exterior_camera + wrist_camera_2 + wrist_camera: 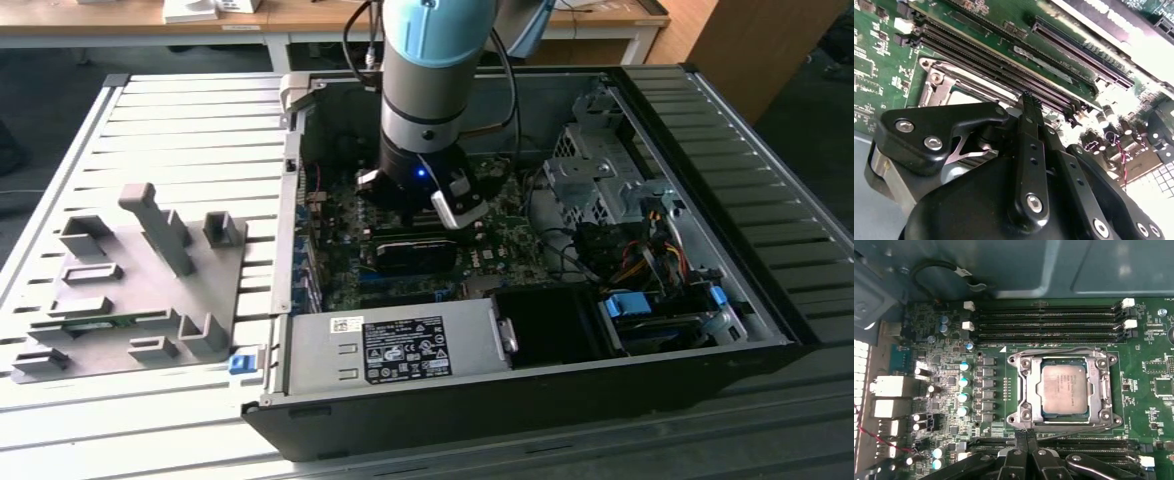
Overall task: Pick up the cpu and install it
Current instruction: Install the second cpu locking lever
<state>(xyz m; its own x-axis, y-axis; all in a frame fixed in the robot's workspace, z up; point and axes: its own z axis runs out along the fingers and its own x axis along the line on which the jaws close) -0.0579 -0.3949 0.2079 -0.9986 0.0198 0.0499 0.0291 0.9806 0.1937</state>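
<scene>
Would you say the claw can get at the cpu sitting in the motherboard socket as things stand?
Probably yes. In the first wrist view the cpu lies uncovered in the socket frame, and the claw hangs at the frame's edge with nothing between them.

The cpu [1064, 387] is lying flat in the first wrist view, silvery-grey metal top facing up, square with notched edges, sitting inside the metal-framed socket [1019, 390] on the green motherboard [1149, 405].
</scene>
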